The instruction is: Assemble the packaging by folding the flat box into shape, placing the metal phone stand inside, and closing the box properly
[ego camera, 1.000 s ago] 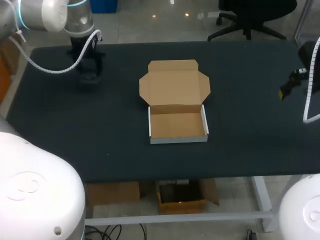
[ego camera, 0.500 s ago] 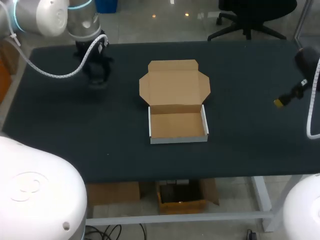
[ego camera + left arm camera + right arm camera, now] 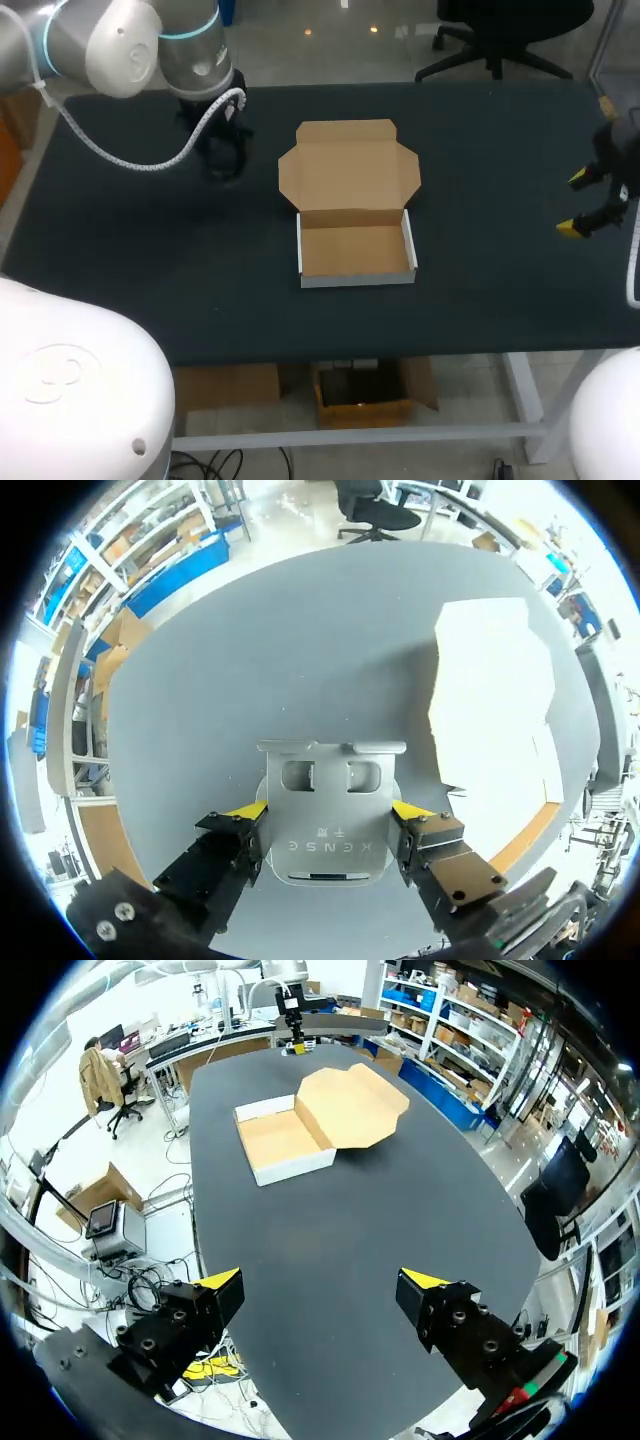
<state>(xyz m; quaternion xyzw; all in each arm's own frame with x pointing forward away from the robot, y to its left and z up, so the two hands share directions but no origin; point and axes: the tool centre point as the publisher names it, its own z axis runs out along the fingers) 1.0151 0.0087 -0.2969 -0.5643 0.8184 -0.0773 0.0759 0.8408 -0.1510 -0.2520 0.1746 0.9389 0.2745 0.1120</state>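
Observation:
The cardboard box (image 3: 355, 250) lies at the table's middle as a shallow, empty tray with its lid (image 3: 350, 168) folded back flat. My left gripper (image 3: 222, 158) hangs over the table just left of the lid. In the left wrist view my left gripper (image 3: 326, 814) is shut on the silver metal phone stand (image 3: 324, 825), one yellow tip on each side edge. The box (image 3: 495, 695) lies ahead and to one side. My right gripper (image 3: 584, 203) stands open near the table's right edge with nothing in it. From my right gripper (image 3: 322, 1282) the box (image 3: 285, 1140) is well ahead.
The table is a dark mat (image 3: 200, 280) with bare room on both sides of the box and along the front edge. My left arm's white cable (image 3: 130, 160) loops over the back left.
My left arm has carried the phone stand rightwards, from the back left corner to just beside the box lid. My right gripper has turned and shifted slightly near the right edge.

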